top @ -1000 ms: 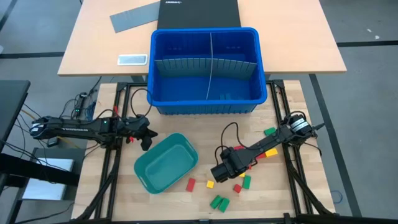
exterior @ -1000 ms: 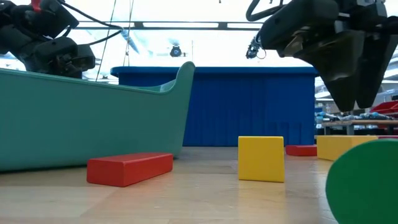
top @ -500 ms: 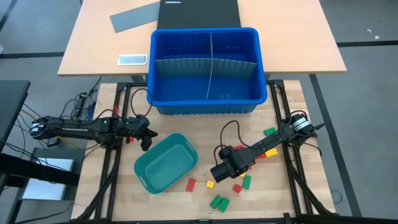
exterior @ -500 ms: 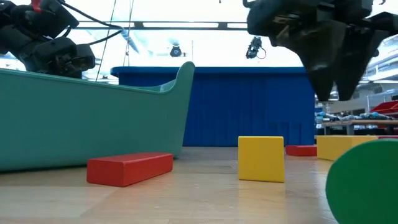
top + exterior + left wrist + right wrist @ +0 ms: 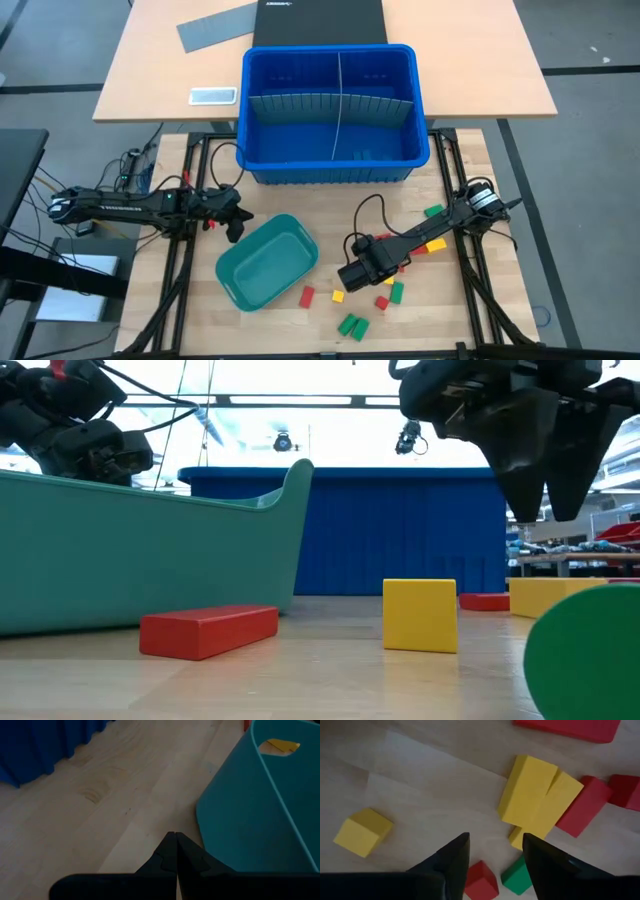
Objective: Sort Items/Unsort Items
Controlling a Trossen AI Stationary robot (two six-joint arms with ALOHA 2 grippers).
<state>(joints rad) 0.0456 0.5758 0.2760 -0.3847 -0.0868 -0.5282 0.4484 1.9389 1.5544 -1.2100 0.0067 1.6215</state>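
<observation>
Blue bin: sits in the upper middle of the high view, split by dividers into compartments, likely where the sorted pieces are meant to go; I can't tell for sure whether anything lies inside.
Tabletop: bare pale wood in the lower half of the high view, carrying everything loose.
Teal tray: lower middle-left of the high view, turned at an angle, between the two arms and probably a staging spot; from above it looks empty.
Left gripper: parked just beside the tray's upper-left corner, fingers clenched together with nothing between them; it looks to be waiting.
Right gripper: low over the scatter at lower middle-right, fingers parted and empty, which reads as lining up to pick a piece.
Blocks: red, yellow and green pieces loose on the tabletop, lower middle to right, none held, none visibly sorted.
Yellow block: standing alone, just beside the open fingers.
Red block: lying flat near the tray's wall.
What the views add: the right wrist view shows two yellow pieces lying touching each other with red ones alongside, a packing the overhead view blurs; the low view shows the right fingers hang above the wood, not touching it.
</observation>
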